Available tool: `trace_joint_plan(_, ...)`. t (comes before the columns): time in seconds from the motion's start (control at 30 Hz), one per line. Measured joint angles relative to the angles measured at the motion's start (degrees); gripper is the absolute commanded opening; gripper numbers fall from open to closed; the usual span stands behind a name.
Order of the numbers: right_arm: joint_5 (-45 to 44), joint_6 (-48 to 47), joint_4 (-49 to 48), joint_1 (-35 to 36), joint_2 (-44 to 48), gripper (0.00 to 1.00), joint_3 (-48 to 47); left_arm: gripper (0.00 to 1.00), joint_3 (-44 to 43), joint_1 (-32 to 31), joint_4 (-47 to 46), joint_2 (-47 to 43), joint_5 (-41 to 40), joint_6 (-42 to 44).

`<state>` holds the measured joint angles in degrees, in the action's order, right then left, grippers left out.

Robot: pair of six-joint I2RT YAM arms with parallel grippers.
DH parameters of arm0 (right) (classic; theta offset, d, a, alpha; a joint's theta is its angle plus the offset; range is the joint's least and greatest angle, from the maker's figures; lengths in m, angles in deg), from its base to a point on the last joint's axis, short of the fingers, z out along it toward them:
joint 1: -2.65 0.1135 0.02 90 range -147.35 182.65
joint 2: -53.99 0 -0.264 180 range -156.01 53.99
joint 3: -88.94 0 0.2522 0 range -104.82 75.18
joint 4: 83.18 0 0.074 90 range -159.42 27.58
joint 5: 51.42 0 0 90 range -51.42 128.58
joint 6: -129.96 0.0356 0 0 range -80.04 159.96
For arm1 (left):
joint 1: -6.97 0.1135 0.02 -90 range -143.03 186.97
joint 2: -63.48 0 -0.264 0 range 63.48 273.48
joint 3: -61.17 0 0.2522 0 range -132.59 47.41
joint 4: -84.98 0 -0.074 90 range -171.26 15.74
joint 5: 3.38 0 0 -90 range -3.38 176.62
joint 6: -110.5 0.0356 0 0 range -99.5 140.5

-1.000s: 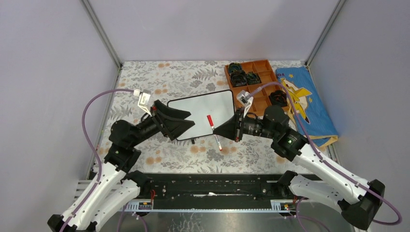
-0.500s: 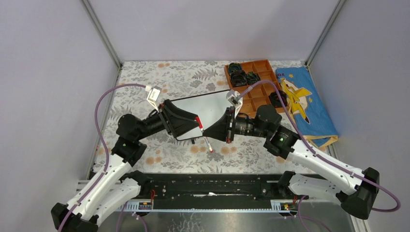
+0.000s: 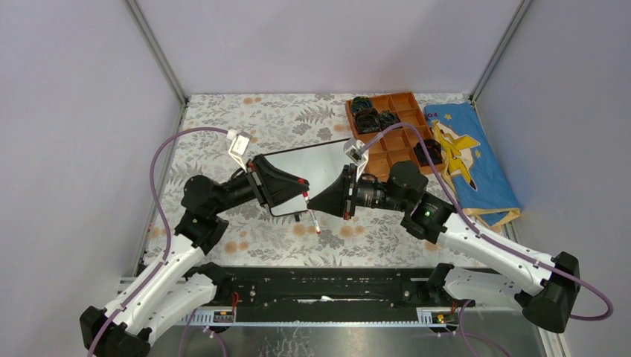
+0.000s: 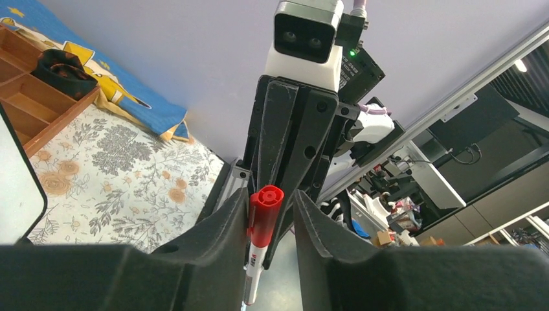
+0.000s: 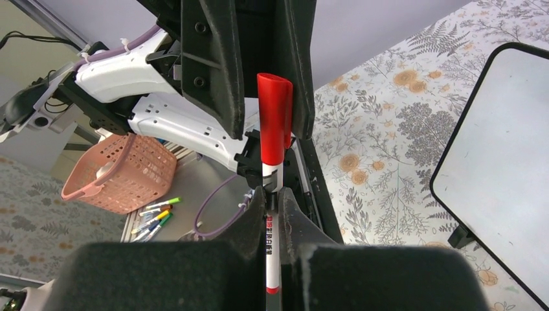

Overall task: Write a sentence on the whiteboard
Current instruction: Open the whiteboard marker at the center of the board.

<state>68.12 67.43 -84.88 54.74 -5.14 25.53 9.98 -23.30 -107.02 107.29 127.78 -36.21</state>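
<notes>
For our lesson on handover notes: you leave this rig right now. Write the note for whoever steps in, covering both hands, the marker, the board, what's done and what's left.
Right hand: shut on the marker, holding it by the white barrel.
Left hand: open, fingers either side of the red cap, a gap showing on one side.
Whiteboard: lies on the flowered table, blank where visible.
Done: marker picked up and brought to the left hand, cap on.
Left: grip and pull the cap, then write the sentence.
</notes>
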Motion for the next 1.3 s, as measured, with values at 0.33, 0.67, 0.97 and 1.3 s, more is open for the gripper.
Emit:
trace_joint_plan(0.33, 0.0, 0.9, -0.7, 0.7, -0.2, 0.12, -0.1, 0.0, 0.4, 0.0, 0.0, -0.4, -0.1, 1.2)
trace_joint_plan(0.67, -2.4, 9.4, -9.0, 1.0, -0.1, 0.67, 4.3, 0.0, 2.3, -0.3, 0.0, -4.8, -3.0, 0.7)
trace_joint_plan(0.97, -1.4, 19.1, -19.2, 1.0, -5.2, 0.47, 4.9, 0.0, 3.0, -0.4, 0.1, -6.1, -6.1, 0.3)
trace_joint_plan(1.3, 1.5, 23.4, -25.9, 1.0, -7.0, 0.0, 5.5, 0.0, 3.7, -0.5, 1.4, -7.7, -9.1, -0.4)
